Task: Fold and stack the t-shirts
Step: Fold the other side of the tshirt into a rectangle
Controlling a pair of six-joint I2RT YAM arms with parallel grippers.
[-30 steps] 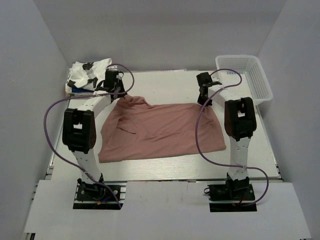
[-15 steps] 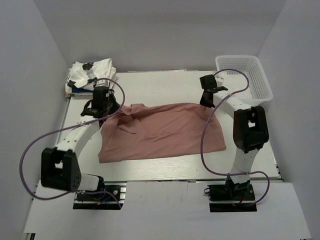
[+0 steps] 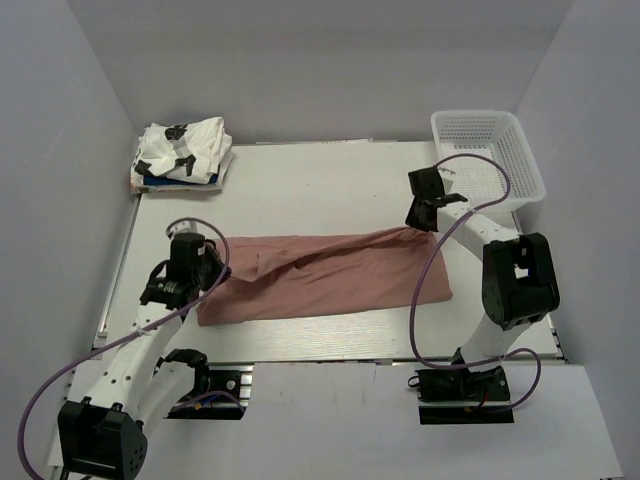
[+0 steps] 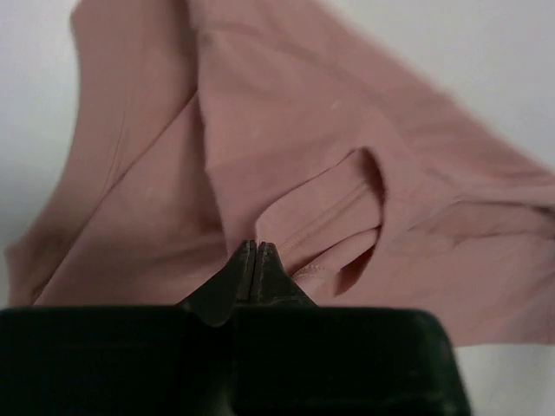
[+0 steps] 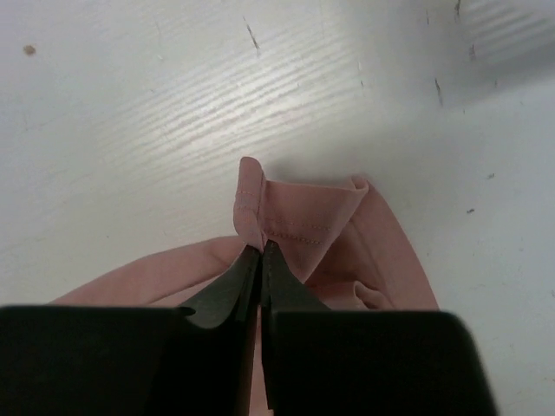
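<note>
The dusty-pink t-shirt (image 3: 320, 275) lies across the middle of the table as a long folded band. My left gripper (image 3: 197, 266) is shut on its left end; in the left wrist view the jaws (image 4: 256, 251) pinch a fold of the pink cloth (image 4: 329, 156). My right gripper (image 3: 418, 222) is shut on the far right corner; in the right wrist view the jaws (image 5: 260, 250) clamp the stitched hem (image 5: 299, 221). The white t-shirt with black print (image 3: 182, 146) lies folded at the far left corner on top of a blue one (image 3: 152, 182).
A white plastic mesh basket (image 3: 490, 155) stands at the far right corner of the table. The purple cable of my right arm (image 3: 430, 280) hangs over the right end of the pink shirt.
Both grippers have pulled the far edge of the pink shirt toward the near side, folding it into a narrower band. My left arm has swung well back; my right moved slightly nearer.
</note>
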